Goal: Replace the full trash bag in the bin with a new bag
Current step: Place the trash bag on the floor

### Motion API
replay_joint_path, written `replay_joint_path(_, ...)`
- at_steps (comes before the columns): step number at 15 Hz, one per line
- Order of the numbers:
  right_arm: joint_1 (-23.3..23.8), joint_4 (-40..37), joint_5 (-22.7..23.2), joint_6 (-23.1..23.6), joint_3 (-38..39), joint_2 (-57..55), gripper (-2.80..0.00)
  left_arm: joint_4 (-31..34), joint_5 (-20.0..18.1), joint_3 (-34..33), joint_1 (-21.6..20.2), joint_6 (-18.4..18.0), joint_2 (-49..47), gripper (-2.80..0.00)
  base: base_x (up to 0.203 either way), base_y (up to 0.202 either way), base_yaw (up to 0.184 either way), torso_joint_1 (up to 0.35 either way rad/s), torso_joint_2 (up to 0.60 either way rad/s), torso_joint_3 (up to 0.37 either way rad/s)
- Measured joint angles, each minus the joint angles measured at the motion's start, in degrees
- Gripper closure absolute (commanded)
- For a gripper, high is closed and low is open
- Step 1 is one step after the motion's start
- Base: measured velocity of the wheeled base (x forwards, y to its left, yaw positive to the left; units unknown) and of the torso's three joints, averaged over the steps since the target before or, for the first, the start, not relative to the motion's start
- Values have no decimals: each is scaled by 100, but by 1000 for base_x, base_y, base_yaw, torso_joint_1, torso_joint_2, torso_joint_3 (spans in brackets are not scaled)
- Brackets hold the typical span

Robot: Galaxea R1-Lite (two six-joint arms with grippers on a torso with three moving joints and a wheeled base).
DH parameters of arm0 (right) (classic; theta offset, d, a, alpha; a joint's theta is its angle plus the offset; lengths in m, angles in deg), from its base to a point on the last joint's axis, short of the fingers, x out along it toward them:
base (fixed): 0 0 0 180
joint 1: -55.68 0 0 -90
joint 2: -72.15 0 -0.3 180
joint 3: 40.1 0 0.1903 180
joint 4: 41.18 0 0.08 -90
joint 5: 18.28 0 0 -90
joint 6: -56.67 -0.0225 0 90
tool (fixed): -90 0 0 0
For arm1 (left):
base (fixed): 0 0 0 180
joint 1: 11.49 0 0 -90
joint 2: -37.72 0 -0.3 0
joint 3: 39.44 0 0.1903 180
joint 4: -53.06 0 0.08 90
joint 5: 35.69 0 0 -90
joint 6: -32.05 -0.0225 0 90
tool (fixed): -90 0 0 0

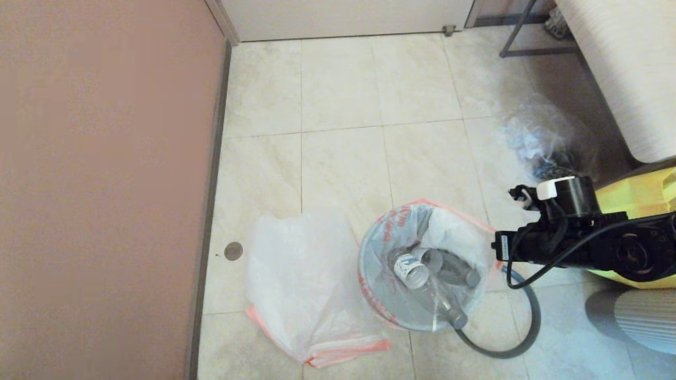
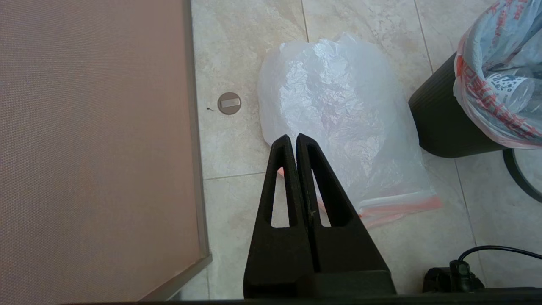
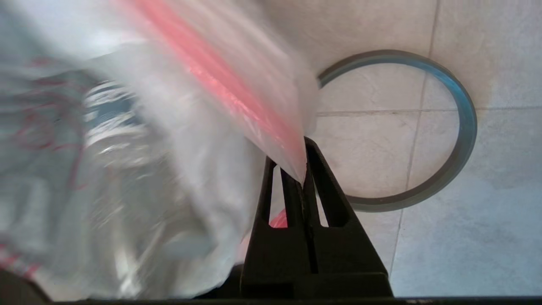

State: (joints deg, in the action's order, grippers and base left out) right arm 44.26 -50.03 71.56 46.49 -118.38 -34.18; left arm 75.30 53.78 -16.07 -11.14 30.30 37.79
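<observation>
Most of the bin (image 2: 444,127) is hidden by the full trash bag (image 1: 422,274) holding bottles (image 1: 417,270); right gripper (image 3: 303,180) pinches its hem. Left gripper (image 2: 293,140) clenched, empty, above the new bag (image 2: 338,123) on the floor (image 1: 343,105).

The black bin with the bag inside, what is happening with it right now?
The right gripper has pinched the pink-orange drawstring hem of the translucent white full trash bag, which holds clear bottles and sits in the small round black plastic bin. The bin's grey hoop rim lies on the tiled floor beside it. A flat, thin white new bag waits on the floor near the bin. The left gripper hangs shut and empty above that bag.
</observation>
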Motion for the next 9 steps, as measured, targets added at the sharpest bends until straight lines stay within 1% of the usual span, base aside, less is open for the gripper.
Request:
replay_joint_path(5, -339, -145, -25, 19, 364, 578, 0, 0, 0, 0, 0, 0, 0, 0, 0, 0, 0, 0, 0, 0)
replay_joint_path(9, -511, -1110, -46, 53, 470, 963, 0, 1, 0, 0, 0, 2, 0, 0, 0, 0, 0, 0, 0, 0)
